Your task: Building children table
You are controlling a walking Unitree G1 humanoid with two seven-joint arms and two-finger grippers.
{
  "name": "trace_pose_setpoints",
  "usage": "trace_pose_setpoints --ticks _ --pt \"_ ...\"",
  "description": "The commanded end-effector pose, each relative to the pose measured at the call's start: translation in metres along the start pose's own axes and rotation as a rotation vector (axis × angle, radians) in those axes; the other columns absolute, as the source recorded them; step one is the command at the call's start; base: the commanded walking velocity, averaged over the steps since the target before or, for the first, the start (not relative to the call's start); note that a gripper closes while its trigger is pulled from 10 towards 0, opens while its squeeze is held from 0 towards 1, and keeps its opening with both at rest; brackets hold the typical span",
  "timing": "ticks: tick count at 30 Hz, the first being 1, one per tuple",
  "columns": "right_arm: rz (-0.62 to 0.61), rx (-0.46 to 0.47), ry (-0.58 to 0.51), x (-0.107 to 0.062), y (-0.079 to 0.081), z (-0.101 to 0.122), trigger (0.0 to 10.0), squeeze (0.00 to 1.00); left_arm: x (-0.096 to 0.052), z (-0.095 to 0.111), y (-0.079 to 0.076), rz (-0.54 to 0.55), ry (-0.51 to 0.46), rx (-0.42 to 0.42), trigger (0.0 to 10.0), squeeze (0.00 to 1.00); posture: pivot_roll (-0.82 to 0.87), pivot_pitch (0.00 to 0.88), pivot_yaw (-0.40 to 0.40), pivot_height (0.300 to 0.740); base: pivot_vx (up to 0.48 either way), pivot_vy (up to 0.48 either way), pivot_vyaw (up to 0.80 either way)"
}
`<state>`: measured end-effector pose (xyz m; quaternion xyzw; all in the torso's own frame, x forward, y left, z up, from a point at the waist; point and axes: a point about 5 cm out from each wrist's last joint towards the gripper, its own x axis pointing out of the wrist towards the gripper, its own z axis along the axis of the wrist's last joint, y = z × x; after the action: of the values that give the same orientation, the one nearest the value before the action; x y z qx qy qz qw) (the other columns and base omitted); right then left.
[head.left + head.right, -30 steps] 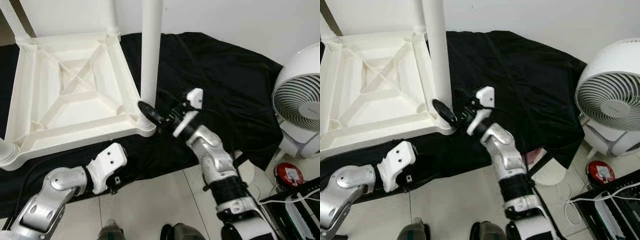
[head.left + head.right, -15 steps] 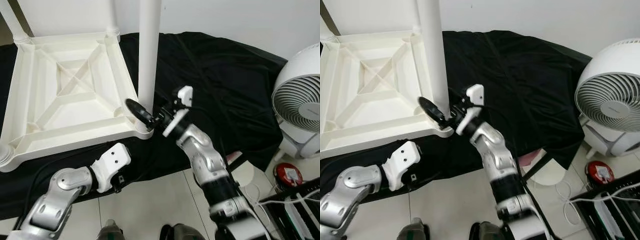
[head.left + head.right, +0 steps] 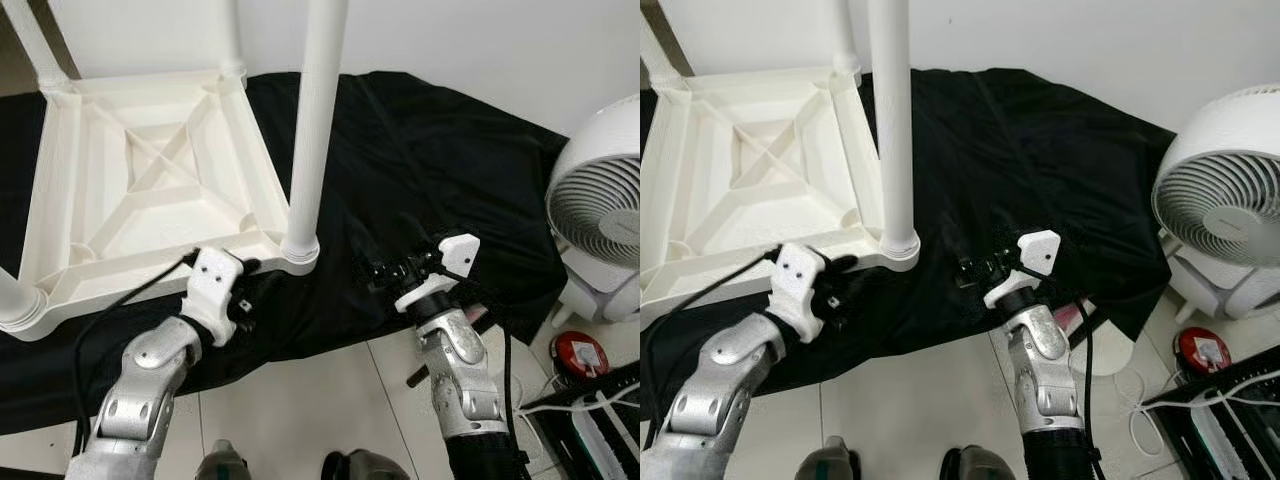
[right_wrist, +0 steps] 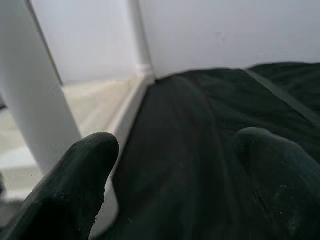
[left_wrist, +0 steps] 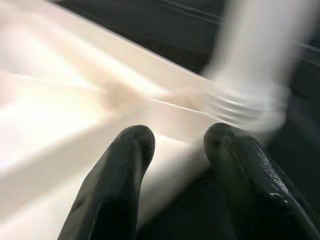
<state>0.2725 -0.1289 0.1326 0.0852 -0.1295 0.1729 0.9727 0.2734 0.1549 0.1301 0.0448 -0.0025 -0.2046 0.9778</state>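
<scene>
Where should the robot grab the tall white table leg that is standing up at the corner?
Probably low on the round shaft of the table leg, just above its collar at the tabletop's corner. Come in level from the black cloth side, where the open right end effector sits. It's a smooth upright tube, so fingers can close across it.

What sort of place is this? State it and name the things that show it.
Probably a room in a home, used as an assembly spot: an upturned white children's table lies on a black cloth spread over a work table, with a white fan beside a plain wall.
</scene>
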Motion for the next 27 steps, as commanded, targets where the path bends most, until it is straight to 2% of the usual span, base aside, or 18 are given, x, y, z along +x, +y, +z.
trace_pose_setpoints --ticks 1,3,4,7,8,11,20,23,27 --pt "-0.042 -0.032 0.019 -0.002 -0.006 -0.004 10.0 0.00 0.000 -0.001 0.010 0.080 -0.009 -0.019 10.0 0.00 0.10 0.032 -0.038 0.740 0.000 0.000 0.00" --pt "-0.056 -0.047 0.024 -0.002 -0.008 -0.005 10.0 0.00 0.002 0.002 0.012 0.105 -0.032 -0.010 10.0 0.00 0.10 0.028 -0.038 0.740 0.000 0.000 0.00" --pt "-0.085 -0.083 0.018 -0.003 -0.013 -0.004 10.0 0.00 0.006 0.006 0.012 0.117 -0.045 -0.006 10.0 0.00 0.10 0.024 -0.040 0.740 0.000 0.000 0.00" --pt "-0.100 -0.103 0.025 -0.005 -0.015 -0.004 10.0 0.00 0.007 0.013 0.011 0.110 -0.090 -0.006 10.0 0.00 0.10 0.021 -0.040 0.740 0.000 0.000 0.00" --pt "-0.109 -0.102 0.026 -0.006 -0.017 -0.004 10.0 0.00 0.006 0.019 0.010 0.109 -0.136 -0.024 10.0 0.00 0.10 0.017 -0.042 0.740 0.000 0.000 0.00" --pt "-0.127 -0.109 0.029 -0.008 -0.020 -0.003 10.0 0.00 0.003 0.025 0.011 0.121 -0.188 -0.062 10.0 0.00 0.10 0.012 -0.043 0.740 0.000 0.000 0.27" --pt "-0.160 -0.139 0.037 -0.009 -0.028 -0.003 10.0 0.00 0.003 0.018 0.007 0.205 -0.193 -0.055 10.0 0.00 0.11 0.008 -0.056 0.740 0.000 0.000 0.80" --pt "-0.159 -0.146 0.039 -0.008 -0.029 -0.003 10.0 0.00 0.005 0.018 0.006 0.204 -0.195 -0.047 10.0 0.00 0.11 0.008 -0.064 0.740 0.000 0.000 0.80" --pt "-0.172 -0.133 0.038 -0.010 -0.032 -0.004 10.0 0.00 0.008 0.012 -0.002 0.157 -0.180 -0.019 10.0 0.00 0.10 0.014 -0.073 0.740 0.000 0.000 0.60"
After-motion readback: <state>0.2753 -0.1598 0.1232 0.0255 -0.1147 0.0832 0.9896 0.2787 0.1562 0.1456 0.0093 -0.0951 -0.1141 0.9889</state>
